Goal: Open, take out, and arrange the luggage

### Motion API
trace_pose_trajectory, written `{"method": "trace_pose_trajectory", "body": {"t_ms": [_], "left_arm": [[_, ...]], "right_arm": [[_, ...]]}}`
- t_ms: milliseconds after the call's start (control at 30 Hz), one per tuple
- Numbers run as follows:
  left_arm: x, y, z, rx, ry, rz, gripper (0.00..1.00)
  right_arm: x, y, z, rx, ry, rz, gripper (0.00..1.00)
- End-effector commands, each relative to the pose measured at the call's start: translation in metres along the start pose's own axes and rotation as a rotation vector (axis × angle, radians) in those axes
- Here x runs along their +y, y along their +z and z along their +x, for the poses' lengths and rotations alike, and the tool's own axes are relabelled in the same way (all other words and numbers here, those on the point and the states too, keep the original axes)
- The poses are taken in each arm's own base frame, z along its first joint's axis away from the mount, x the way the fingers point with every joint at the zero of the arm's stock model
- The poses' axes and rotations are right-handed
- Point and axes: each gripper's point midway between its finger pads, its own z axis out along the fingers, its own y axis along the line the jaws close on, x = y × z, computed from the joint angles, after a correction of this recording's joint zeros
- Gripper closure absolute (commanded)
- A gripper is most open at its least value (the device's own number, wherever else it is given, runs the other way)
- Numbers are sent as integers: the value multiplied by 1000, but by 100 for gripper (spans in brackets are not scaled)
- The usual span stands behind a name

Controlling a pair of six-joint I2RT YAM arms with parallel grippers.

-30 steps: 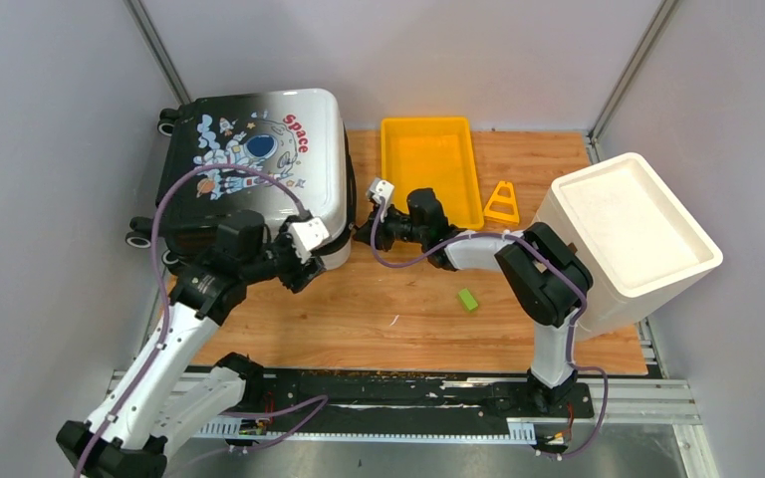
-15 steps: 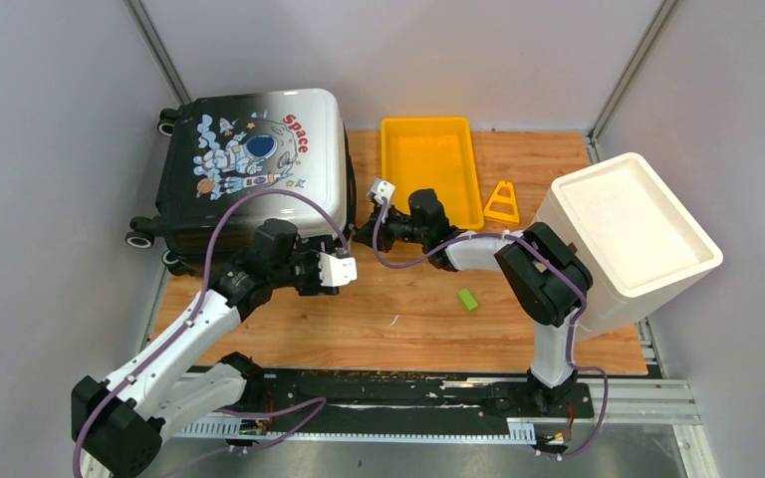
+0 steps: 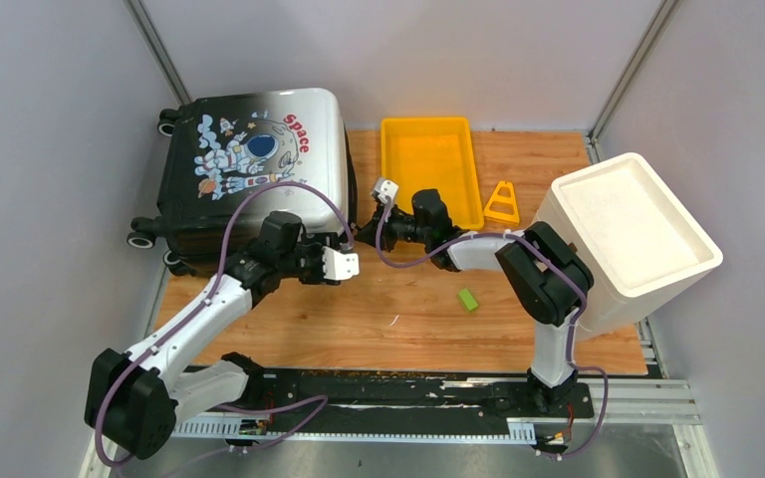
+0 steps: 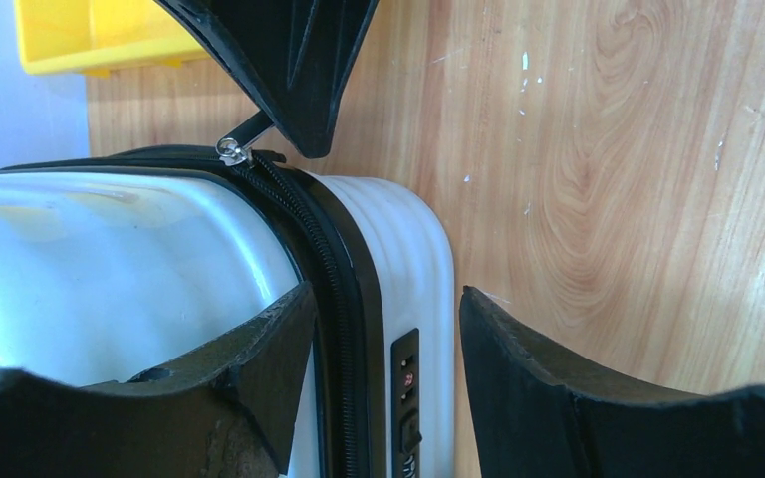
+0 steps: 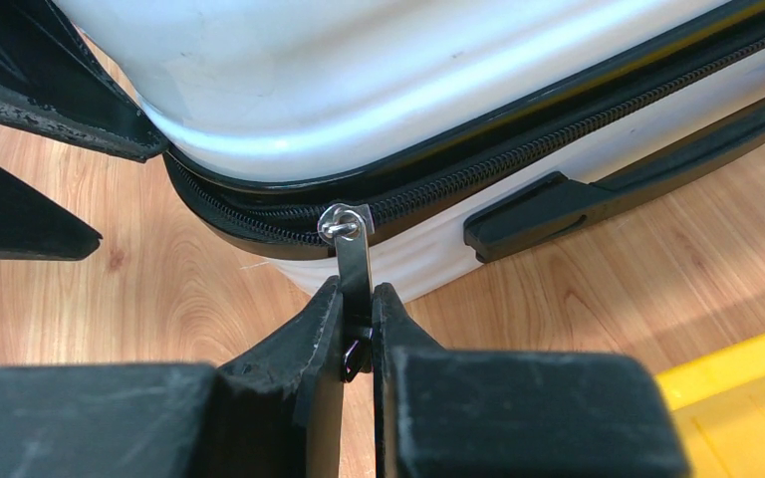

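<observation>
Right gripper (image 5: pixel 357 299) is seen clamped shut on the flat metal zipper pull (image 5: pixel 355 261), which hangs from the slider at a rounded corner of the luggage (image 3: pixel 249 149). The luggage is laid flat at the far left corner of the tabletop, astronaut side up, wheels toward the left edge, with both shell halves lying together. Left gripper (image 4: pixel 383 299) is held with jaws spread and nothing gripped, just beside the same corner, one finger over the white shell and the other over bare wood; contact with the shell cannot be confirmed. A yellow tray (image 3: pixel 426 121) is set at the far edge and a white foam box (image 3: pixel 630 224) at the right edge. The step in hand is judged to be unzipping. It is likely done best if the pull is drawn along the line of the zipper track, kept low and close to the shell rather than tugged outward, and slowed where the track bends. The shell would probably be better steadied by the left gripper, so that the case is not dragged across the wood.
</observation>
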Motion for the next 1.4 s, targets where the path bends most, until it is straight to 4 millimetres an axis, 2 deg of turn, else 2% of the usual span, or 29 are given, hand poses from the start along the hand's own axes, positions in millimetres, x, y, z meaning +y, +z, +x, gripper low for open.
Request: {"method": "trace_pose_trajectory", "body": {"t_ms": [0, 167, 333, 600, 667, 867, 1200, 1367], "left_arm": [[10, 1, 14, 31, 9, -33, 38], [0, -2, 8, 7, -7, 17, 39], [-2, -12, -9, -44, -8, 32, 38], [-7, -7, -5, -6, -12, 30, 37], [-3, -6, -5, -4, -29, -11, 36], [20, 1, 14, 85, -10, -131, 37], [38, 18, 28, 152, 1, -172, 39], [41, 19, 40, 201, 7, -205, 35]], "right_arm": [[6, -12, -87, -235, -131, -44, 100], [5, -9, -86, -233, -127, -50, 100], [4, -9, -88, -237, -128, -52, 100], [4, -7, -94, -248, -111, -62, 100], [5, -7, -94, -248, -104, -64, 100], [6, -10, -94, -250, -105, -58, 100], [11, -15, -88, -241, -94, -64, 100], [12, -14, -80, -231, -87, -72, 100]]}}
